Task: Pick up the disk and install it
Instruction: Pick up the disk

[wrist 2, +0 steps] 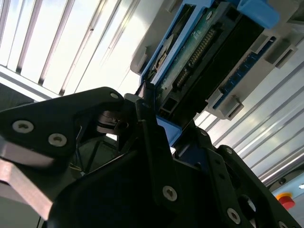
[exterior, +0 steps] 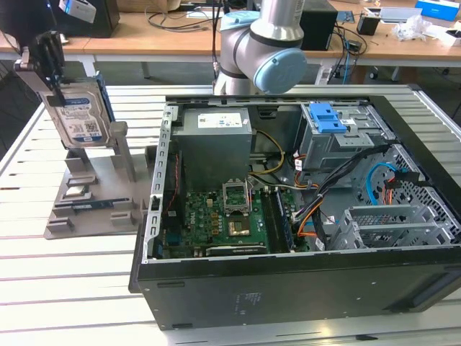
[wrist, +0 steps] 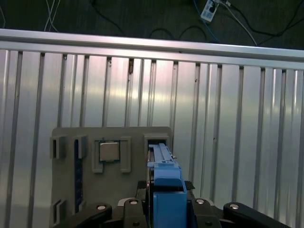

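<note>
A slatted aluminium table (exterior: 86, 281) carries a large black computer tower case (exterior: 288, 288), lying on its side with the open side up and its green board and cables showing. Behind the case rises the grey robot arm with pale blue joint caps (exterior: 263, 50).

In the case's far corner, at the exterior view's right, a silver metal drive cage (exterior: 346, 140) bears a blue plastic latch (exterior: 328, 117) on top. On the table at the exterior view's left, just beside the case, sits a flat grey plastic fixture with upright posts (exterior: 94, 213).

Over that fixture is the disk (exterior: 78, 115), a flat silver hard drive with a white-and-blue barcode label, clipped in a blue plastic frame. It stands on edge. Its long axis looks to run up and down, leaning slightly, and the labelled face is turned toward the exterior camera. Its lower edge is at the fixture's slot; whether it is clear of the slot cannot be told.

The black gripper (exterior: 52, 76) sits on the disk's upper end and is clamped on it. In the second wrist view its dark fingers (wrist 2: 151, 128) press the disk (wrist 2: 190, 61) from both flat sides, with the circuit-board side exposed. In the first wrist view the disk (wrist: 167, 190) appears edge-on.

A small silver square chip (wrist: 109, 151) rests in a recess of the fixture near the slot.
</note>
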You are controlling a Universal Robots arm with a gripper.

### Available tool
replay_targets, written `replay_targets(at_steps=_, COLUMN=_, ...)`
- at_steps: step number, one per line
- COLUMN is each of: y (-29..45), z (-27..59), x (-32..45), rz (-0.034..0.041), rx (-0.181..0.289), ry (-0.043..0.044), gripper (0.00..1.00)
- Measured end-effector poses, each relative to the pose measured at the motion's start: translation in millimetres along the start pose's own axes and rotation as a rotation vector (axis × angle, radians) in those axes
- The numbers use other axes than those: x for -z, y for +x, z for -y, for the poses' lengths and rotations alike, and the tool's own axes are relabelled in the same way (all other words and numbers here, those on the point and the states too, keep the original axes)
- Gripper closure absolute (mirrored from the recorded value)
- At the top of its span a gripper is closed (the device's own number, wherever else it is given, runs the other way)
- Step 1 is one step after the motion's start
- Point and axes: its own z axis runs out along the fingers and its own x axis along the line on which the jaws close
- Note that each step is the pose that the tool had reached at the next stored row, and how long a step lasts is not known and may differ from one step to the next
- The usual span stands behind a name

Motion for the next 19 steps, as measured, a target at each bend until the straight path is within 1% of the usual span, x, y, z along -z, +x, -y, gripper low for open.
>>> replay_targets(at_steps=1, y=0.0, z=0.0, x=1.6, rz=0.0000, rx=0.000, ry=0.0000, gripper=0.63)
replay_targets(at_steps=3, y=0.0, z=-0.3, x=9.3, rz=-0.0001, rx=0.000, ry=-0.0001, gripper=0.63)
replay_targets(at_steps=4, y=0.0, z=-0.4, x=11.6, rz=0.0000, rx=0.000, ry=0.0000, gripper=0.63)
replay_targets(at_steps=10, y=-0.1, z=-0.8, x=23.8, rz=0.0000, rx=0.000, ry=0.0000, gripper=0.63)
replay_targets(at_steps=19, y=-0.1, z=-1.4, x=39.6, rz=0.0000, rx=0.000, ry=0.0001, gripper=0.63)
